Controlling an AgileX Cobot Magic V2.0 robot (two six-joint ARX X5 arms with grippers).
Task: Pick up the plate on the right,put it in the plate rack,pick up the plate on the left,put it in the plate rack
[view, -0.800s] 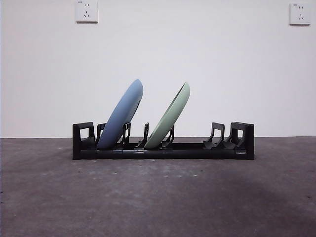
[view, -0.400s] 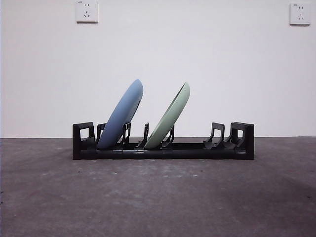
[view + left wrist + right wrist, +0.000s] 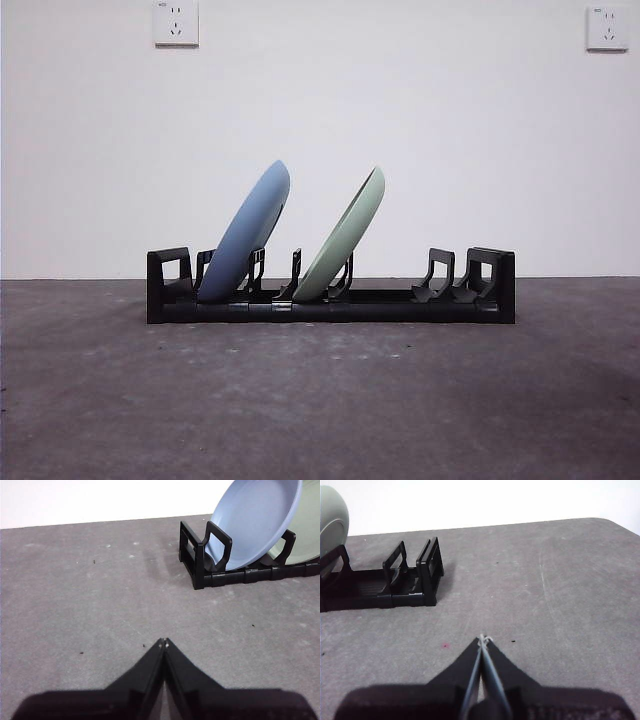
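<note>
blue plate point(image 3: 245, 232) and green plate point(image 3: 342, 236) lean in the plate rack point(image 3: 330, 300) — left gripper point(image 3: 163, 642) and right gripper point(image 3: 483, 639) both closed, empty.

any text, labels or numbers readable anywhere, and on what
No readable text anywhere.
Left wall socket: a tiny mark at its top corner, too small to read.
Right wall socket: the same, too small to read.
Blue plate, green plate, rack: no markings visible.

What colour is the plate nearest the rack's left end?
Light blue plate, clearest in the front view; the green plate stands beside it.
</note>
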